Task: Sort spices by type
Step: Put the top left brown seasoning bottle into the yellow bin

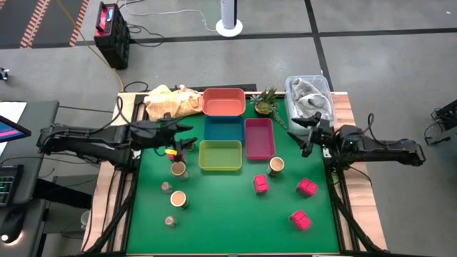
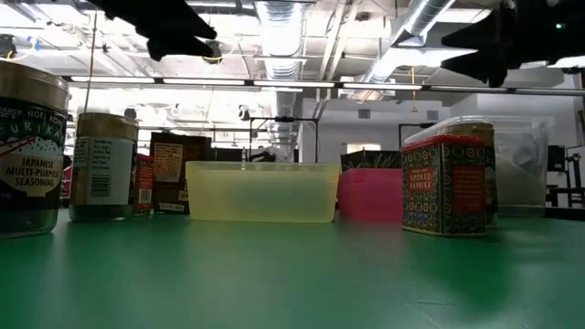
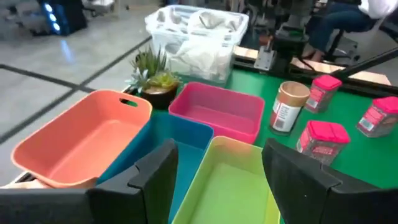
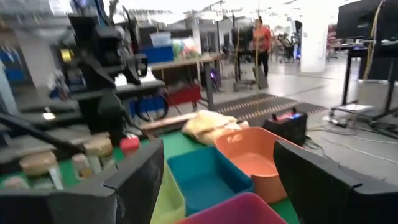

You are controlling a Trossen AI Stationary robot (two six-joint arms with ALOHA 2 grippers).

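Observation:
Both grippers hover open above the table and hold nothing. My left gripper (image 1: 186, 138) (image 3: 217, 180) hangs over the table's left part, beside the blue tray (image 1: 223, 128) and the yellow-green tray (image 1: 220, 155). My right gripper (image 1: 304, 135) (image 4: 217, 186) hangs right of the magenta tray (image 1: 259, 138). Three cream-topped jars stand upright on the green mat (image 1: 178, 170) (image 1: 178, 199) (image 1: 276, 166). Two tiny brownish jars (image 1: 166, 187) (image 1: 171, 220) stand at the near left. Three pink packets (image 1: 261, 184) (image 1: 307, 188) (image 1: 300, 220) rest at the near right. A dark brown piece partly shows from above.
An orange tray (image 1: 223, 101) sits at the far edge, with a yellow cloth (image 1: 171, 101) to its left. A small potted plant (image 1: 265, 102) and a clear bin of cloth (image 1: 309, 96) stand at the far right. Bare mat (image 1: 228, 221) lies along the near edge.

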